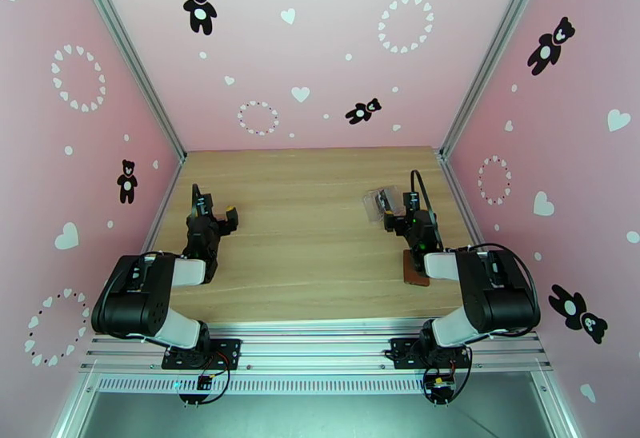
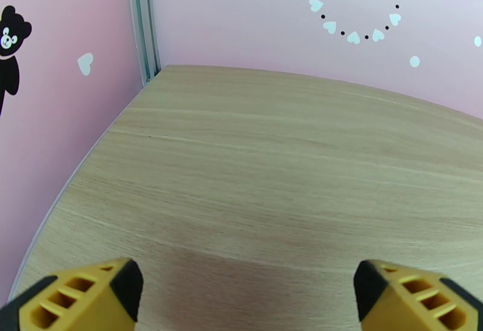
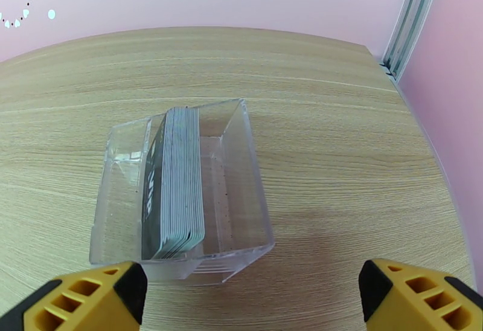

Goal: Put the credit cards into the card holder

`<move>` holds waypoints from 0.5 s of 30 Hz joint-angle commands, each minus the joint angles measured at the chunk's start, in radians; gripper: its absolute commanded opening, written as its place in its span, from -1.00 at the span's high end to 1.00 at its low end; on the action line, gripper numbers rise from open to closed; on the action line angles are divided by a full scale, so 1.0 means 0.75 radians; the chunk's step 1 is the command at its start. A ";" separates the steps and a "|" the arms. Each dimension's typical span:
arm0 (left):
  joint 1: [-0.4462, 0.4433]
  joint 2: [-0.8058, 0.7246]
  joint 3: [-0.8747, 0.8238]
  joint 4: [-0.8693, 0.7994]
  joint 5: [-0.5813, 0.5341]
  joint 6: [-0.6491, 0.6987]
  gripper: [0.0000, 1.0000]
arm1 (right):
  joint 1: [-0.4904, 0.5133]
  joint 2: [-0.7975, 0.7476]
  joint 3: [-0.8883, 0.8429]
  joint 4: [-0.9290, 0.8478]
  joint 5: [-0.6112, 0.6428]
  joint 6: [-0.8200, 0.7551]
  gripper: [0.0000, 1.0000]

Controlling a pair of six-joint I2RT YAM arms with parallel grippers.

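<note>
A stack of dark credit cards (image 3: 175, 181) stands on edge in a clear plastic case (image 3: 238, 169) on the wooden table, just ahead of my right gripper (image 3: 247, 302). That gripper is open, its yellow fingertips (image 3: 90, 299) wide apart and nothing between them. From above, the clear case (image 1: 378, 203) lies right of centre, in front of the right gripper (image 1: 392, 212). The brown card holder (image 1: 414, 272) lies flat closer in, partly hidden under the right arm. My left gripper (image 1: 214, 212) hovers open over bare wood at the left, its fingertips (image 2: 90, 299) spread with nothing held.
Pink walls with aluminium corner posts (image 1: 168, 132) close the table on three sides. Bare wood (image 1: 308, 224) stretches between the two arms. The left wrist view looks toward the far left corner (image 2: 148, 72) of the table.
</note>
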 commanded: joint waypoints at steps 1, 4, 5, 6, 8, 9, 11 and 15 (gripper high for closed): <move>0.007 0.004 0.018 0.008 0.027 -0.015 -0.97 | -0.004 -0.008 0.005 -0.010 -0.011 -0.014 -0.98; -0.013 -0.111 0.017 -0.097 -0.087 -0.034 -0.97 | 0.024 -0.102 0.051 -0.158 0.091 -0.014 -0.98; -0.021 -0.194 0.026 -0.191 -0.113 -0.037 -0.97 | 0.040 -0.179 0.096 -0.295 0.136 -0.017 -0.98; -0.027 -0.294 0.035 -0.290 -0.121 -0.040 -0.97 | 0.056 -0.269 0.146 -0.439 0.175 -0.006 -0.98; -0.033 -0.491 0.033 -0.435 -0.144 -0.118 -0.97 | 0.060 -0.415 0.197 -0.600 0.176 0.083 -0.98; -0.033 -0.606 0.043 -0.545 -0.129 -0.168 -0.97 | 0.060 -0.480 0.213 -0.656 0.152 0.123 -0.98; -0.034 -0.788 0.105 -0.825 -0.118 -0.300 -0.97 | 0.058 -0.576 0.256 -0.795 0.112 0.175 -0.98; -0.029 -1.015 0.235 -1.396 -0.319 -0.911 -0.97 | 0.056 -0.702 0.378 -1.217 0.316 0.487 -0.98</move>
